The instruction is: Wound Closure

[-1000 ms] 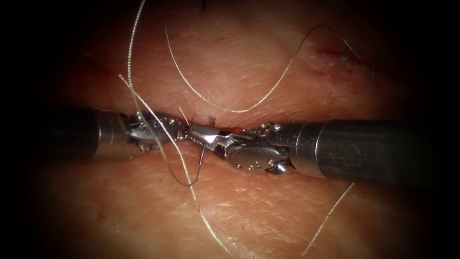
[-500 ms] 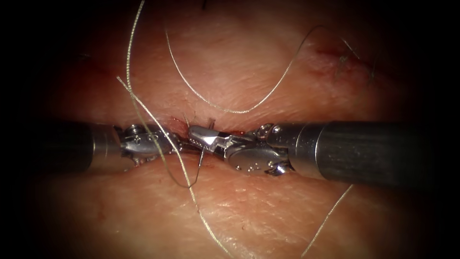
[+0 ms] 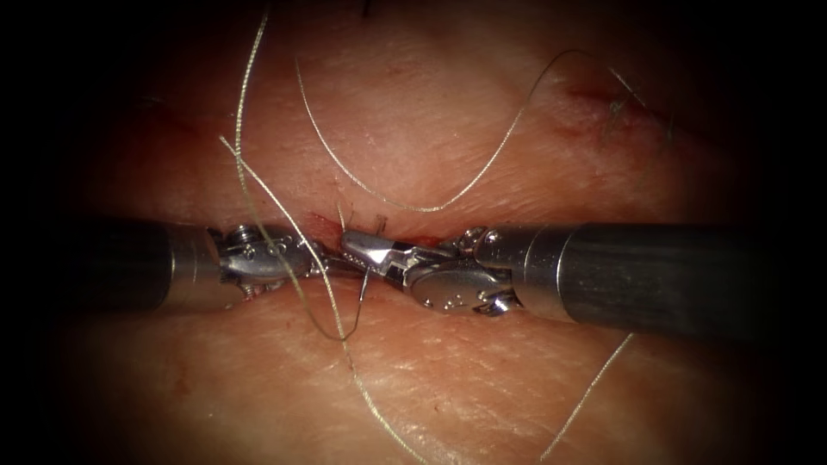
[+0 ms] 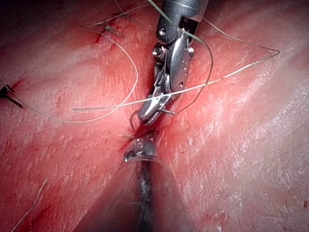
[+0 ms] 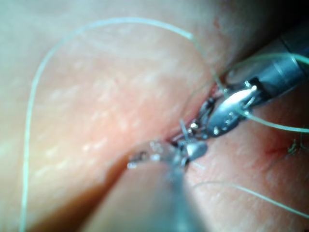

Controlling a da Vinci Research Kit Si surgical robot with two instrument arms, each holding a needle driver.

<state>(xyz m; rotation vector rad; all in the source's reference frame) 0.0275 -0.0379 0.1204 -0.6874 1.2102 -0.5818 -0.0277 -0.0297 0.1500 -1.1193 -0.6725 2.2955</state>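
The right tool [image 3: 362,248] is gripping the needle [image 3: 364,284] mid-curve with closed jaws, over the cut [image 3: 323,226] in the tissue [image 3: 413,138]. I cannot tell what the left tool [image 3: 314,258] is holding. Loose thread [image 3: 284,215] is draping across both and risks snagging.

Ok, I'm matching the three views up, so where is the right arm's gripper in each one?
Endoscope view: right gripper lies over the cut, tip to tip with the left gripper, shut on the needle.
Left wrist view: it is the far tool, pointing back at the camera.
Right wrist view: it is the near, blurred tool.
Shared landmark: the needle crossing its tip.
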